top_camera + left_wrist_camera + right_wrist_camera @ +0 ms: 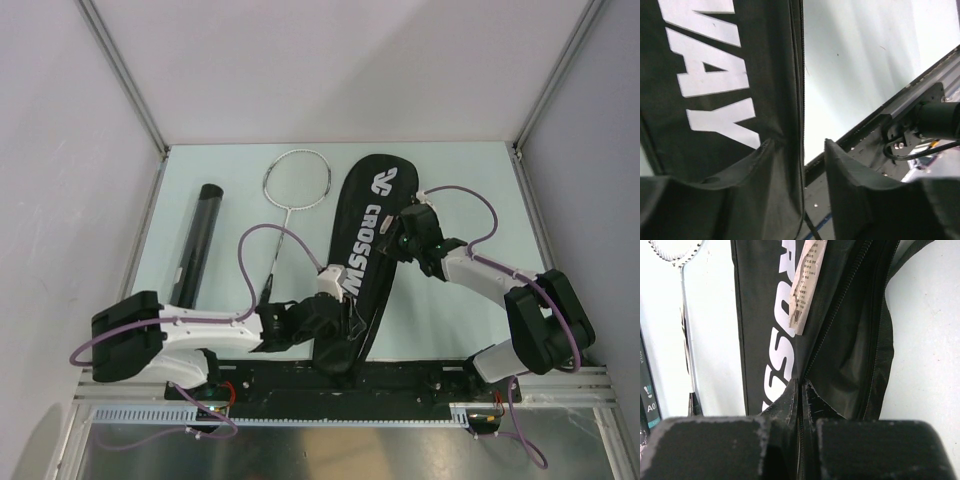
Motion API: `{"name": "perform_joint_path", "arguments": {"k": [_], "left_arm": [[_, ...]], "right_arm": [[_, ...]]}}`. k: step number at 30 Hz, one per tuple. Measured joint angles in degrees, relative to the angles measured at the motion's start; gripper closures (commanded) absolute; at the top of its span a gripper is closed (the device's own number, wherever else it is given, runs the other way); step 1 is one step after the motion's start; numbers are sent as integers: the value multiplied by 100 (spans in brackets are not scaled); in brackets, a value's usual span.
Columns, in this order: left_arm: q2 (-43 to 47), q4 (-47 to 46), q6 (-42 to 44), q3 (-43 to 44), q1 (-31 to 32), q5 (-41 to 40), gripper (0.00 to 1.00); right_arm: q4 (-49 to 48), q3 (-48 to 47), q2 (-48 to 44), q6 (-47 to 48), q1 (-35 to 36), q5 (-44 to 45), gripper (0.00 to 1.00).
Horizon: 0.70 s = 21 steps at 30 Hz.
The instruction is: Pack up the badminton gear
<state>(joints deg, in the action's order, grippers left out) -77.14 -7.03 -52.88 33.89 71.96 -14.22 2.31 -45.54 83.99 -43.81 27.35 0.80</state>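
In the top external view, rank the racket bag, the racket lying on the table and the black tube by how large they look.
1. racket bag: clearly largest, both longest and widest.
2. racket: longer than the tube, and its head is wider.
3. black tube: shortest, though thicker than the racket's shaft.

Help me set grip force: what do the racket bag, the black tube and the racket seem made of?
The racket bag: soft matte black fabric, likely synthetic; it creases and has a zipper and printed white letters. The black tube: rigid, smooth, faintly glossy, plastic or coated card, cannot tell which. The racket: thin silvery frame, metal or painted composite; fine strings; dark handle.
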Motion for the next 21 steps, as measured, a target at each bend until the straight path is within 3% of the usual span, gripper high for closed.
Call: {"name": "perform_joint_path", "arguments": {"k": [6,16,21], "left_arm": [[612,916,404,295,-363,-190,36],[1600,2837,1274,457,-2500,-348,28],[1779,3316,1633,195,-3447,-304,25]], "right_arm": [[4,24,0,85,-24,-7,100],[-11,52,-9,101,-48,-151,100],[-22,55,-39,90,-48,-197,100]]}}
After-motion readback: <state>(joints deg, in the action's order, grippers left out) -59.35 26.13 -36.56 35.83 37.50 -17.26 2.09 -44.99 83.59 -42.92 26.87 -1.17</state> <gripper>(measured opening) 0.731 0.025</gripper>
